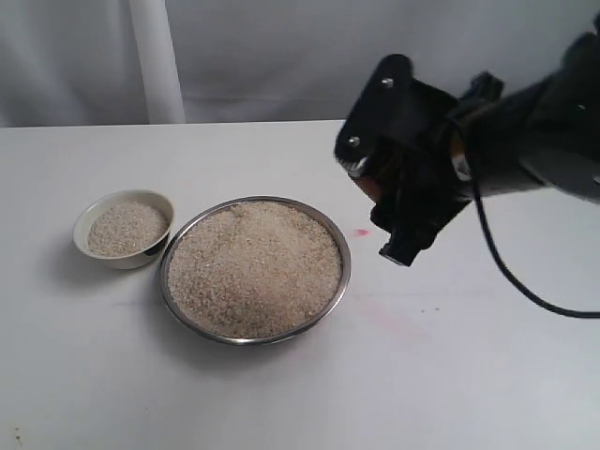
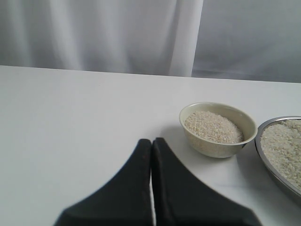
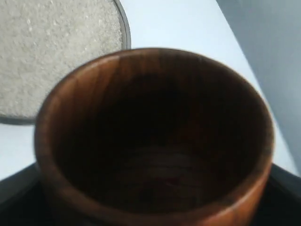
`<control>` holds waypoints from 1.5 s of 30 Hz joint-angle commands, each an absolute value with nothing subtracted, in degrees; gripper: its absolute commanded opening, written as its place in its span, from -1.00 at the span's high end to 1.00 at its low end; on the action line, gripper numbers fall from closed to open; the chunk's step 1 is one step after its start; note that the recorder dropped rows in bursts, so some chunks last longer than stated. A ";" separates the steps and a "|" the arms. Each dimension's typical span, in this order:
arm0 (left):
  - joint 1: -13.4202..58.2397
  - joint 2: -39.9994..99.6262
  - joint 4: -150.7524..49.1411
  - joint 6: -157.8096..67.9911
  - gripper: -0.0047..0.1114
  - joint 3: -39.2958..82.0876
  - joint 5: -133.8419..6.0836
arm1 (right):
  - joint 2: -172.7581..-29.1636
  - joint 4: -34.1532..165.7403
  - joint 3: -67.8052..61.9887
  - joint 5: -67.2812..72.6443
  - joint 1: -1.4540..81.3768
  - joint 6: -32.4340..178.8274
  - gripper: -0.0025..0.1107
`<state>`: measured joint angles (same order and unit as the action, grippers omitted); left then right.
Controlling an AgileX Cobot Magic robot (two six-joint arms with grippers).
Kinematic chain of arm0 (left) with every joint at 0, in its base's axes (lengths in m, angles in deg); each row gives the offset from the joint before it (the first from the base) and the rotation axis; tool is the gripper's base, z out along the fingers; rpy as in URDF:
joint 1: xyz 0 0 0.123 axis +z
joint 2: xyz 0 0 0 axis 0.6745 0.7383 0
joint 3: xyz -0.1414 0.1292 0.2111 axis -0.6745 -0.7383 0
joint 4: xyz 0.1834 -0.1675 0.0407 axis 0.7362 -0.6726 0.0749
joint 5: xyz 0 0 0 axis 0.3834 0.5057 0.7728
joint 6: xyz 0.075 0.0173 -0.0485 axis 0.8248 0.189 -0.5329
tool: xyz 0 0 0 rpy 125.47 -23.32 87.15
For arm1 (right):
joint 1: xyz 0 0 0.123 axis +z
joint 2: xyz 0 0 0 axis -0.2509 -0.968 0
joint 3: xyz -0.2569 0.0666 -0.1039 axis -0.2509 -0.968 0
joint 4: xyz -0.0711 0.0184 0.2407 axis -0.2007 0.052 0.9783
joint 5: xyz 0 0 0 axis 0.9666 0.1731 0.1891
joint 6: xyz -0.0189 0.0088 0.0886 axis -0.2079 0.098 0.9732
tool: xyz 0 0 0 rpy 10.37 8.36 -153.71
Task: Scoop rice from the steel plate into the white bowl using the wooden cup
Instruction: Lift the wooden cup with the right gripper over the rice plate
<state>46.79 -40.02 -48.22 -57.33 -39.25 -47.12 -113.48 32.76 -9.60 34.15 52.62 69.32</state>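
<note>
**A:** What lay nearest on the bench [image 1: 450, 384]?

**B:** The steel plate [image 1: 246, 339] sat low in the middle of the frame, heaped with rice [image 1: 253, 267] almost to its rim.

**A:** And the white bowl [image 1: 122, 260]?

**B:** It stood just left of the plate and slightly farther back, close to its rim. I could not tell whether they touched. It held a mound of grains too.

**A:** Where was the wooden cup [image 3: 155, 141]?

**B:** It was off the bench, at the right of the frame, above and to the right of the plate. The right pincer [image 1: 380, 178] was clamped on it, with a black jaw on either side. The wrist camera looked into its mouth and saw dark, bare wood, with the plate's edge beyond.

**A:** The left pincer [image 2: 151, 143]?

**B:** Its two fingers were pressed flat together, gripping nothing. They hung over bare bench, with the bowl and the plate's edge beyond them.

**A:** And behind everything?

**B:** A pale curtain [image 1: 281, 56] ran across the top of the frame.
</note>
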 commanded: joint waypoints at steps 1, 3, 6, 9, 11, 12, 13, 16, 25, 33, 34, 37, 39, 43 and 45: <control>46.42 -40.00 -48.29 -57.43 0.92 -39.30 -47.58 | -122.79 19.02 3.72 53.07 59.32 57.80 0.96; 46.42 -40.00 -48.29 -57.43 0.92 -39.30 -47.58 | -130.70 12.74 10.88 58.51 61.43 51.59 0.96; 46.42 -40.00 -48.29 -57.43 0.92 -39.30 -47.58 | -139.83 4.72 17.24 61.37 61.90 48.95 0.96; 46.42 -40.00 -48.29 -57.43 0.92 -39.30 -47.58 | -147.07 1.49 22.09 61.96 61.90 46.26 0.96; 46.42 -40.00 -48.29 -57.43 0.92 -39.30 -47.58 | -149.56 0.49 23.59 61.96 61.90 45.99 0.96; 46.42 -40.00 -48.29 -57.43 0.92 -39.30 -47.58 | -150.64 0.03 24.22 61.96 61.90 45.99 0.96; 46.42 -40.00 -48.29 -57.43 0.92 -39.30 -47.58 | -151.41 -0.19 24.69 61.96 61.90 45.99 0.96; 46.42 -40.00 -48.29 -57.43 0.92 -39.30 -47.58 | -153.46 -1.06 25.40 61.84 61.90 45.96 0.96; 46.42 -40.00 -48.29 -57.43 0.92 -39.30 -47.58 | -157.54 -3.41 25.28 57.32 62.47 45.75 0.96; 46.42 -40.00 -48.29 -57.43 0.92 -39.30 -47.58 | -161.58 -6.76 26.98 56.46 63.09 45.75 0.96; 46.42 -40.00 -48.29 -57.43 0.92 -39.30 -47.58 | -161.84 -6.76 27.27 56.58 63.09 45.61 0.96; 46.42 -40.00 -48.29 -57.43 0.92 -39.30 -47.58 | -162.23 -7.05 27.63 55.95 63.09 45.38 0.96; 46.42 -40.00 -48.29 -57.43 0.92 -39.30 -47.58 | -162.23 -7.05 27.63 55.79 63.09 45.38 0.96; 46.42 -40.00 -48.29 -57.43 0.92 -39.30 -47.58 | -162.46 -7.05 27.63 55.73 63.09 45.38 0.96; 46.42 -40.00 -48.29 -57.43 0.92 -39.30 -47.58 | -162.75 -7.05 27.63 55.73 63.09 45.38 0.96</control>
<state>46.79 -40.02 -48.22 -57.33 -39.25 -47.12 -162.60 -6.00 27.16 55.86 63.09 45.71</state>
